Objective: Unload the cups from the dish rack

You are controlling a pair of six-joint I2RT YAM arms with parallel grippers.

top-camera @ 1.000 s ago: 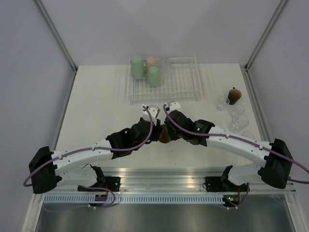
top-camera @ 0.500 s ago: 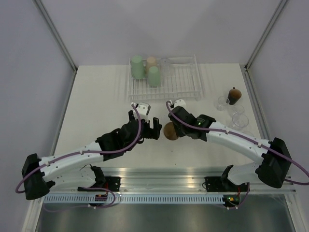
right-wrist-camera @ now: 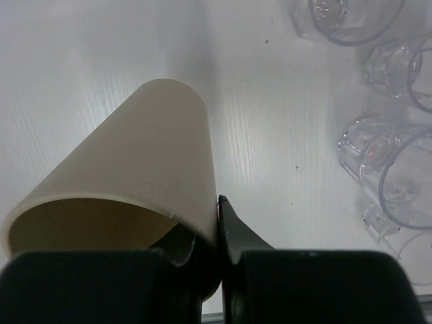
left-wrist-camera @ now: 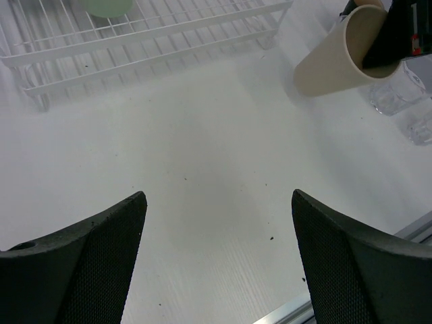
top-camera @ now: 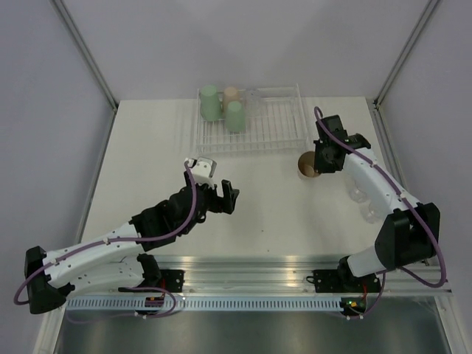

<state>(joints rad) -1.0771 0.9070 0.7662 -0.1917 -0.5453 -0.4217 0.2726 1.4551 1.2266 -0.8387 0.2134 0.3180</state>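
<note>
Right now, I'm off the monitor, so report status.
Left tool open, empty. Right tool shut on beige cup, outside rack. Green cups and second beige cup in rack. Glasses beside held cup.

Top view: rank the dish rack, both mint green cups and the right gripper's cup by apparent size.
1. dish rack, largest by far.
2. back mint green cup and front mint green cup: alike, not ranked.
3. beige cup in the right gripper: looks smallest, but seen tilted, so unsure.

Smooth matt beige cup [right-wrist-camera: 135, 169], white-coated metal wire rack [top-camera: 276, 125]
</note>
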